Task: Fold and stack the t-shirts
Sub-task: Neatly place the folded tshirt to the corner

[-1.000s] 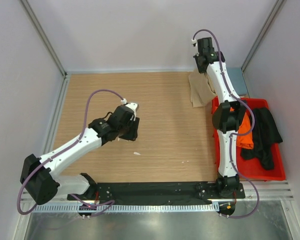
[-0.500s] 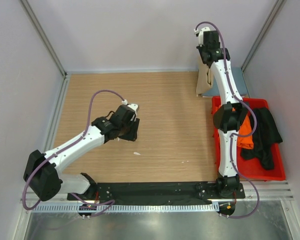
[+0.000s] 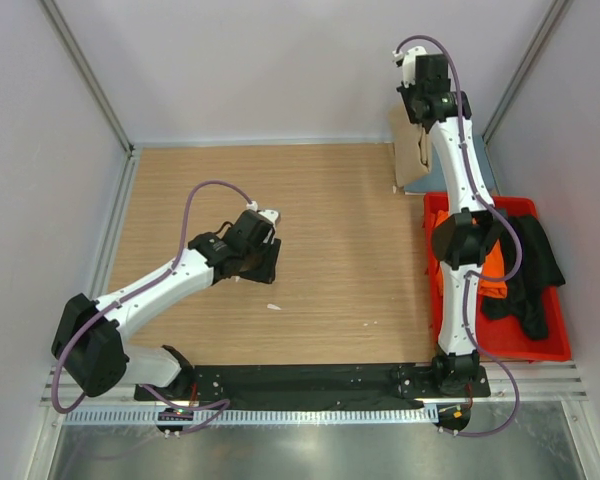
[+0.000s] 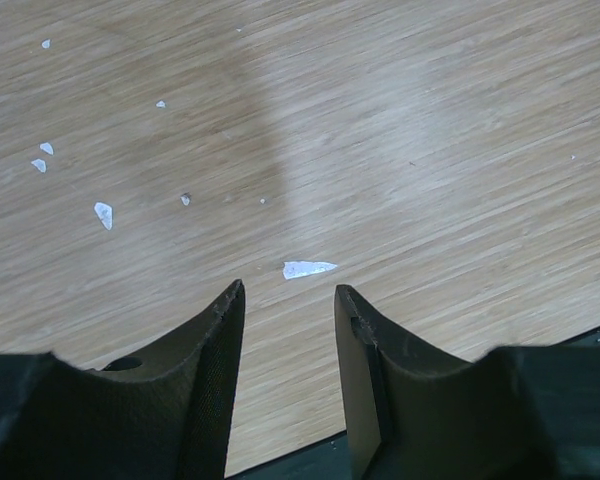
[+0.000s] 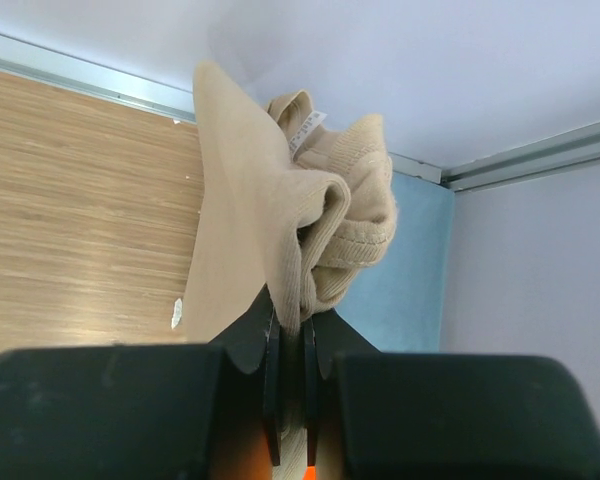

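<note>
Where the two arms are bolted down at the near edge, the left arm [image 3: 150, 290] reaches out low across the wooden bench [image 3: 330, 200], and the left jaws stand apart with nothing between them, hanging over bare wood. A small white scrap [image 4: 308, 268] lies on the bench just ahead of them, with a few more pale flecks scattered further to the left. On the right side sits a red bin [image 3: 500, 352], holding the orange shirt [image 3: 495, 270] against its left half and the black shirt [image 3: 530, 270] crumpled beside it, part of it draped over the bin's right wall. The right arm [image 3: 450, 150] rises past the bin and stretches up toward the far right corner. The right jaws are clamped tight on a fold of the tan shirt [image 5: 250, 210], which hangs bunched below them in front of the back wall; whether its lowest tip touches the bench cannot be told. Beyond the bin, the blue-grey shirt [image 5: 410, 270] lies flat in the far right corner.
</note>
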